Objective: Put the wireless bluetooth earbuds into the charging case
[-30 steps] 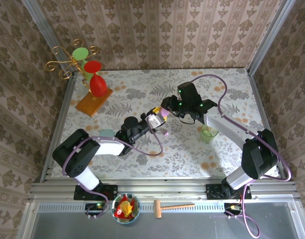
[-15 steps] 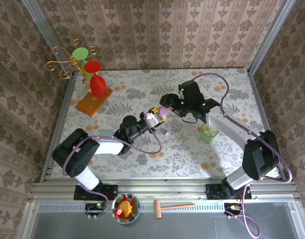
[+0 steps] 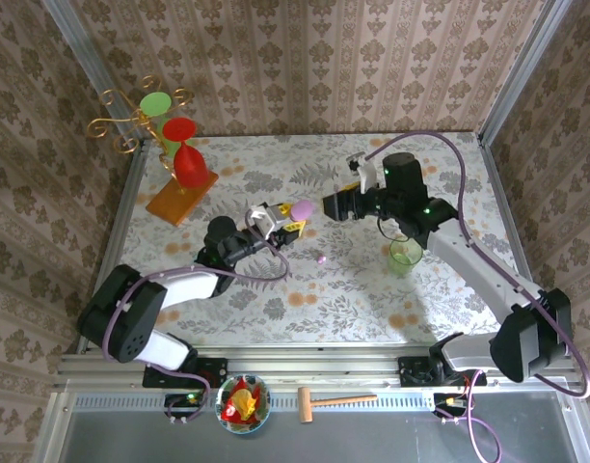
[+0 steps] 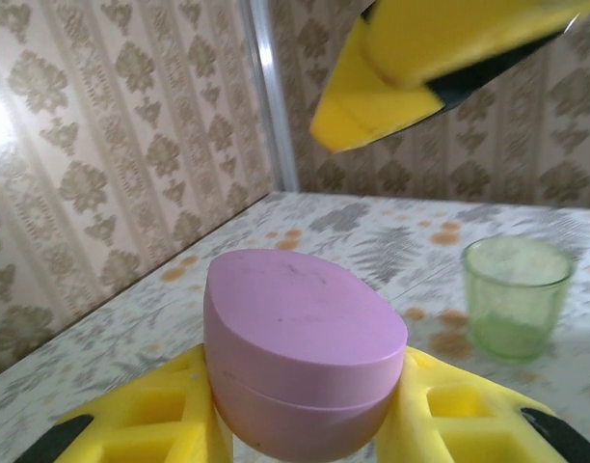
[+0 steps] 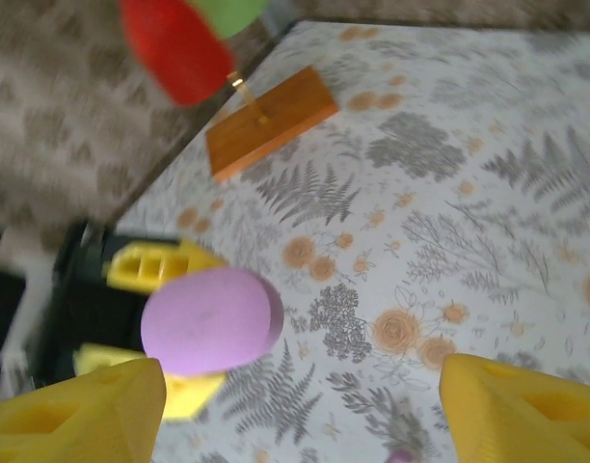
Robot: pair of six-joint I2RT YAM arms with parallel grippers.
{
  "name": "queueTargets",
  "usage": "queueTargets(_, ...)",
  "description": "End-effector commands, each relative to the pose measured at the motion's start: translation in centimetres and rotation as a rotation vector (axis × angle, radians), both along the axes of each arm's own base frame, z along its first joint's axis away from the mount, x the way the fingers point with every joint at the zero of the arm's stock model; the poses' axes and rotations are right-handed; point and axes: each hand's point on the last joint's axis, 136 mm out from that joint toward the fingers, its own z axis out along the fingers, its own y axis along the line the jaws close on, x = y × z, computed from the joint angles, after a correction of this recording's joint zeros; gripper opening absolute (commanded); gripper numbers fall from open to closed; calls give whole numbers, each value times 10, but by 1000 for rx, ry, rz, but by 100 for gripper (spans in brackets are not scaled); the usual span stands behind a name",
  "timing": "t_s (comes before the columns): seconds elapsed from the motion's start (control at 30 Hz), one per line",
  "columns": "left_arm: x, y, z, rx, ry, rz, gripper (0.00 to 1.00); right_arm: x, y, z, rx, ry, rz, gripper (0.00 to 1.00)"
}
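Top external view: the left gripper (image 3: 287, 220) is clenched on a lilac case (image 3: 302, 208), which sits well to the left of the green cup (image 3: 405, 257) and a little farther from the arm bases than the cup. The case appears lifted off the table (image 3: 276, 289). The right gripper (image 3: 332, 204) hangs between the case and the cup, just beside the case but apart from it, with its tips turned toward the case. One tiny lilac earbud (image 3: 321, 258) lies loose on the table to the left of the cup, at about the cup's own depth and nearer the arm bases than the case.

Left wrist view: the case is pinched at its sides between two yellow fingers (image 4: 150, 424). Its lid is shut, with a seam running round the middle. The cup stands upright on the table beyond the case, to the right. A yellow finger of the right gripper hangs above.

Right wrist view: the right gripper's own yellow fingers (image 5: 73, 415) stand wide apart with nothing between them, so it is released.

Far left of the cup, at the back of the table, a wooden stand (image 3: 182, 198) carries a red goblet (image 3: 187, 164).
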Motion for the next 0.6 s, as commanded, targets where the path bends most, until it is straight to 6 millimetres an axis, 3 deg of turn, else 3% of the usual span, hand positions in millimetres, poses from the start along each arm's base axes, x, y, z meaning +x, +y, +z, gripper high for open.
queueTargets(0.0,-32,0,9,-44,112,-187,26,-40,10,2,-133,-274,328,76)
queueTargets(0.23,-62,-1,36,-92,147,-376,27,-89,23,3,-187,-494,692,72)
queueTargets(0.37,-68,0,42,-107,138,-410,26,-95,28,-1,-205,-513,766,71)
queueTargets(0.57,-73,-2,45,-107,134,-441,26,-88,41,-3,-204,-511,791,69)
